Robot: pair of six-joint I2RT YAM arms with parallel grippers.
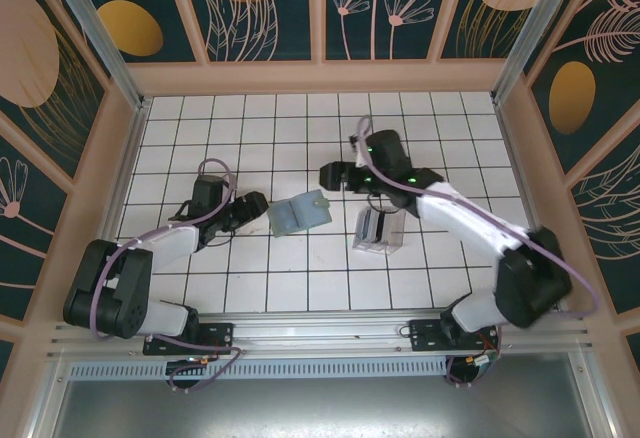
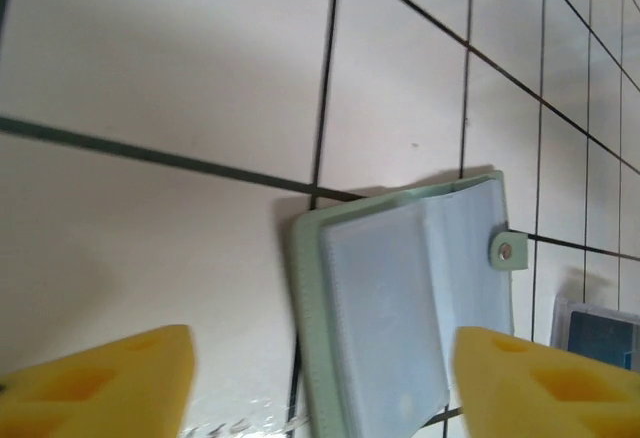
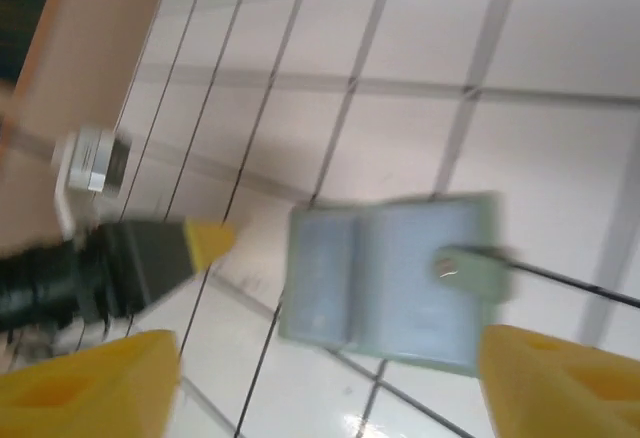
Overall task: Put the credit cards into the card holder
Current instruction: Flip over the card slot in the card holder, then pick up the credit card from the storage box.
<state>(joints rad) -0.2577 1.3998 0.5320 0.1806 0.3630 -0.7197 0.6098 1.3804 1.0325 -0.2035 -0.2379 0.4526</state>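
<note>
Currently: card holder [image 1: 300, 212] lies open mid-table between grippers. Jaws of left gripper [image 1: 251, 208] spread, empty; right gripper [image 1: 332, 176] likewise. Apparently credit cards [image 1: 372, 224] sit in translucent box [image 1: 394, 246]. Pinch one card edgewise; pin holder flat.

**On the bench [image 1: 300, 283]: card holder [image 1: 300, 213] in the middle, box [image 1: 392, 242] to its right**

The card holder lies on the bench between the two arms. The left gripper [image 1: 258, 205] is just to its left. The right gripper [image 1: 326, 176] is just behind it, slightly rightward. The box sits near the holder but apart from it, in front of the right gripper. The credit cards [image 1: 372, 224] seem to stand inside the box.
</note>
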